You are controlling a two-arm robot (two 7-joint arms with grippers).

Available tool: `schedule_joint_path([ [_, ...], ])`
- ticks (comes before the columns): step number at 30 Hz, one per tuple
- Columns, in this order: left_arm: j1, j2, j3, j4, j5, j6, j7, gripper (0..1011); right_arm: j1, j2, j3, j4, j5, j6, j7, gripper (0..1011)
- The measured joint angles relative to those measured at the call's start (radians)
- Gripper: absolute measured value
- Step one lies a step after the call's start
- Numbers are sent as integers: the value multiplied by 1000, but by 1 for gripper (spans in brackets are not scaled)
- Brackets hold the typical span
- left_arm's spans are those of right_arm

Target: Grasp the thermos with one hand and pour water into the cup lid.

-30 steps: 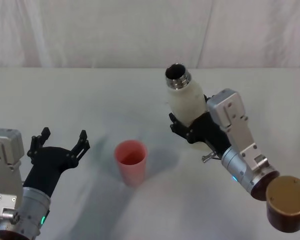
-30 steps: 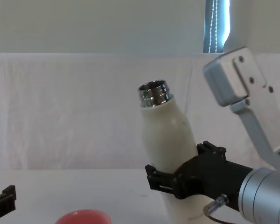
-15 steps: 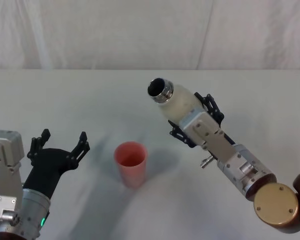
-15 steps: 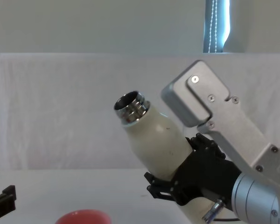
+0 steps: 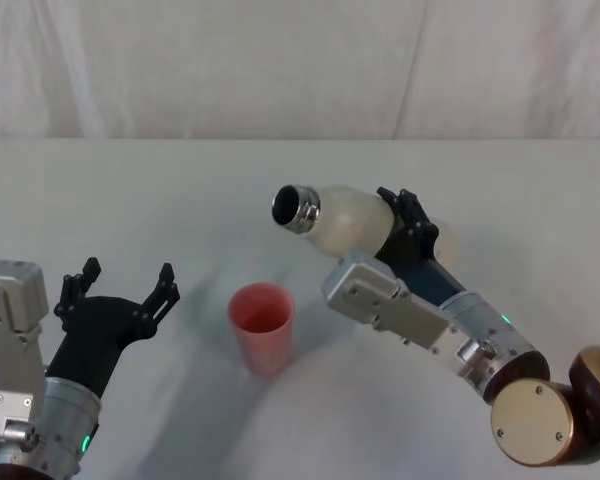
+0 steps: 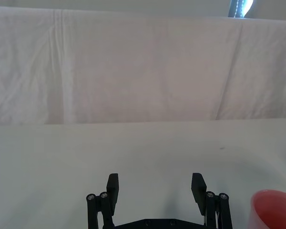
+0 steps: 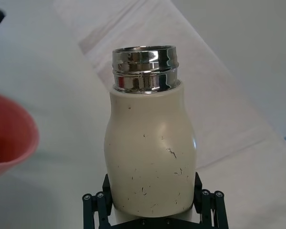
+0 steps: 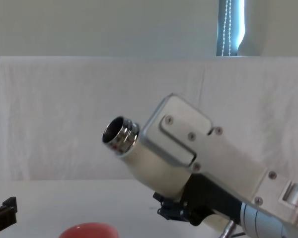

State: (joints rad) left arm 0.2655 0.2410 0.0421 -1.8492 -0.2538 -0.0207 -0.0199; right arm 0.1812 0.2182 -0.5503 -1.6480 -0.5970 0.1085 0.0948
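Observation:
The cream-white thermos (image 5: 350,222) hangs tilted about halfway over above the table, its steel neck (image 5: 295,209) pointing left, up and to the right of the cup lid. My right gripper (image 5: 405,235) is shut on its body (image 7: 150,162). The steel neck (image 8: 120,136) also shows in the chest view. The pink-red cup lid (image 5: 262,325) stands upright on the table, its rim (image 8: 88,230) at the bottom of the chest view and its edge (image 7: 9,138) beside the thermos in the right wrist view. My left gripper (image 5: 120,290) hovers open to the lid's left, nothing between its fingers (image 6: 197,188).
A white cloth covers the table (image 5: 130,200) and a white curtain (image 5: 280,60) hangs behind it. A thin blue-lit gap (image 8: 231,27) shows in the backdrop at the upper right.
My right arm has rolled and tipped the thermos from near upright to about halfway over, its mouth swinging left and down toward the cup lid. The left arm and the lid have not moved.

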Motion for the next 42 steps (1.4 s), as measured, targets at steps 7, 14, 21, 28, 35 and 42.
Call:
schedule_joint_path([
  [7,0,0,0,0,0,0,0,1001,6,18,-19,0,-78,0,21,961],
  [14,0,0,0,0,0,0,0,1001,14,41,-36,-6,-150,-4,44,961],
  [21,0,0,0,0,0,0,0,1001,23,57,-59,-6,-226,-1,47,961],
  [28,0,0,0,0,0,0,0,1001,30,61,-75,6,-292,11,33,961],
  [35,0,0,0,0,0,0,0,1001,45,61,-85,30,-343,20,15,961],
  [42,0,0,0,0,0,0,0,1001,54,67,-91,41,-382,30,7,961],
])
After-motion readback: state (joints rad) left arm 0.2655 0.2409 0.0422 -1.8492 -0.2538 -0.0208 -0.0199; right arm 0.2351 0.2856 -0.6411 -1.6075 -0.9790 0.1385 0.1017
